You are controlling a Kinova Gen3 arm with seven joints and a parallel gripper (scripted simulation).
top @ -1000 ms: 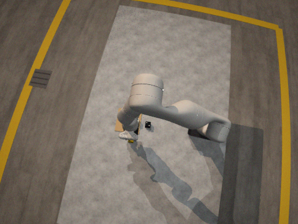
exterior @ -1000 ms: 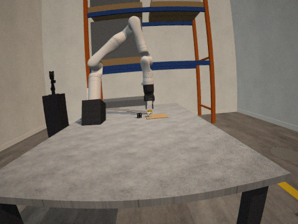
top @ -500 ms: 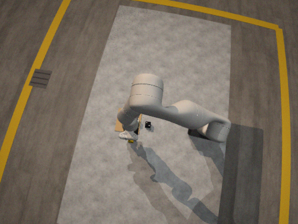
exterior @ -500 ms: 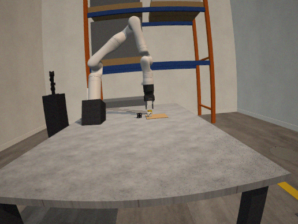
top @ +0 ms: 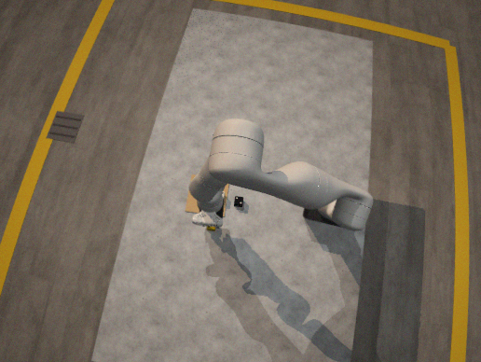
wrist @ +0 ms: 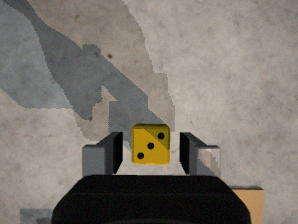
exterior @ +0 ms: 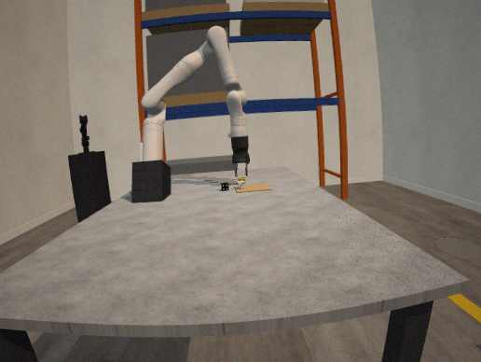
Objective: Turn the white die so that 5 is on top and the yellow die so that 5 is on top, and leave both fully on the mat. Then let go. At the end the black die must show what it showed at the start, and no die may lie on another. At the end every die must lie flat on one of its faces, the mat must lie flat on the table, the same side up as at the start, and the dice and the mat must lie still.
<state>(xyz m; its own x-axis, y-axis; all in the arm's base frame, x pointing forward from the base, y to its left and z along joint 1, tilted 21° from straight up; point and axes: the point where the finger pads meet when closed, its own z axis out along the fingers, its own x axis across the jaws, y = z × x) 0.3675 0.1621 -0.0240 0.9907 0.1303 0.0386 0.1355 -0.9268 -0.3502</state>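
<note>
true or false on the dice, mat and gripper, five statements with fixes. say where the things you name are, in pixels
1. The yellow die [top: 211, 229] [exterior: 241, 178] [wrist: 150, 145] shows 3 to the wrist camera. True.
2. The gripper [exterior: 241, 175] [wrist: 151, 146] is shut on the yellow die. False: it is open, with gaps either side.
3. The black die [top: 239, 201] [exterior: 225, 187] is on the mat [top: 191, 206] [exterior: 261, 187] [wrist: 250, 204]. False: it is beside it.
4. The yellow die is off the mat. True.
5. The mat is blue. False: it is tan.

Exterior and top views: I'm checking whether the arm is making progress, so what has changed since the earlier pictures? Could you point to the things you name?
Nothing visibly changed. The arm [top: 289, 184] [exterior: 179, 70], the open gripper [exterior: 240, 173] [wrist: 151, 146], the yellow die [top: 211, 228] [exterior: 241, 179] [wrist: 151, 145], the black die [top: 239, 201] [exterior: 225, 187] and the mat [top: 191, 202] [exterior: 258, 187] [wrist: 251, 206] look the same, and nothing was taken hold of or let go.
</note>
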